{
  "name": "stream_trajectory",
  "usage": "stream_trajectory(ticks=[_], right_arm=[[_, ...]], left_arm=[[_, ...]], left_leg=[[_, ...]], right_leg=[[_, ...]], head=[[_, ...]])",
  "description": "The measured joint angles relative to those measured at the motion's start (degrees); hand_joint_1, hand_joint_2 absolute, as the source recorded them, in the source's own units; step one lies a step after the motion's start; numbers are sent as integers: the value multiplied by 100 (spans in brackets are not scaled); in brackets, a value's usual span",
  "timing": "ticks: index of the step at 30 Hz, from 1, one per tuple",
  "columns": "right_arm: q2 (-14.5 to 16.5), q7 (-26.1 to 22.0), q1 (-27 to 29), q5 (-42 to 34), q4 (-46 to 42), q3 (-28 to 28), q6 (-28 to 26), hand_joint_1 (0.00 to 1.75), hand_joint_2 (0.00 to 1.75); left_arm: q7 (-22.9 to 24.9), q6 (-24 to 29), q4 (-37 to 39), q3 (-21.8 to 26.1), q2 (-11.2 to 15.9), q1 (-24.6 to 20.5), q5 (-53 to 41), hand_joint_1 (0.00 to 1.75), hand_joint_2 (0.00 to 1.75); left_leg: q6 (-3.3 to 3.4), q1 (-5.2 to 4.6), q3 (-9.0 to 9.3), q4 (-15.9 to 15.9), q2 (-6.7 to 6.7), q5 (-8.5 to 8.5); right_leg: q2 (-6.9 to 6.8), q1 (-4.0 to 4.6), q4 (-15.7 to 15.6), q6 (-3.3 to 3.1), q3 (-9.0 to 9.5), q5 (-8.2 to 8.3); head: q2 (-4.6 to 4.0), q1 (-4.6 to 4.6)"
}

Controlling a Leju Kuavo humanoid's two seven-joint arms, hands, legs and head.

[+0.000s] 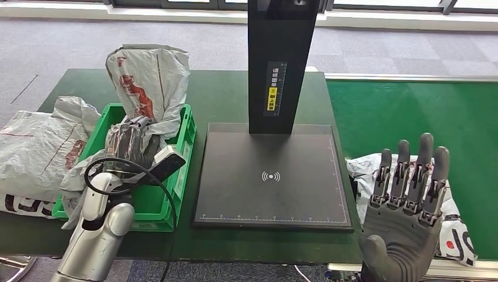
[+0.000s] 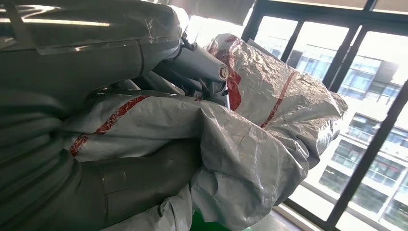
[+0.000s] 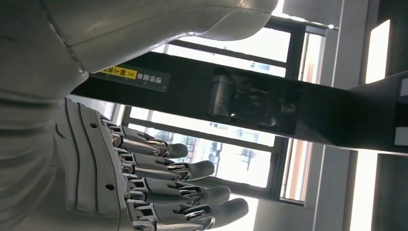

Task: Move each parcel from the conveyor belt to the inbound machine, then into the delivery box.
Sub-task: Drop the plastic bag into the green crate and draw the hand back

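Observation:
A grey parcel with red print is held up above the green delivery box. My left hand is above the box and grips the parcel's lower part. Close up, the crumpled parcel lies between the thumb and fingers of the left hand. A white parcel lies on the green conveyor belt at the right. My right hand hovers over it, empty, with fingers straight and apart; the right hand shows the same. The black inbound machine plate lies between box and belt.
The machine's black post rises behind the plate, and the post crosses the right wrist view. Another grey parcel lies on the dark table left of the box. A black cable loops over my left wrist.

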Motion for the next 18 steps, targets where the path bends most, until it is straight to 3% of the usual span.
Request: stream_trajectory(ticks=[7, 10, 14, 18], right_arm=[[-90, -3, 4, -43, 15, 10, -53, 0, 175], [-137, -18, -14, -139, 45, 38, -35, 0, 175], [-239, -93, -132, -303, 178, 146, 33, 0, 175], [-292, -105, -232, -346, 287, 203, 66, 0, 175]], left_arm=[[55, -64, -1, 216, 172, -1, -48, 175, 175], [270, -422, 94, 256, 225, -5, -198, 175, 175], [479, -1123, 927, 271, 391, -103, -310, 175, 175], [450, -1209, 1771, 270, 467, -176, -351, 175, 175]], left_leg=[[-1, 0, 0, 0, -1, 1], [-1, 0, 1, 0, 0, 0], [-7, 0, 6, -1, 2, 2], [-15, 4, 5, -1, 3, 7]], right_leg=[[-1, 0, 0, 0, 1, 0], [1, 0, 0, 0, 1, 0], [5, 1, 0, -4, 0, 2], [6, 5, 1, -12, -3, 8]], head=[[0, -1], [0, -1], [0, -1], [0, -2]])
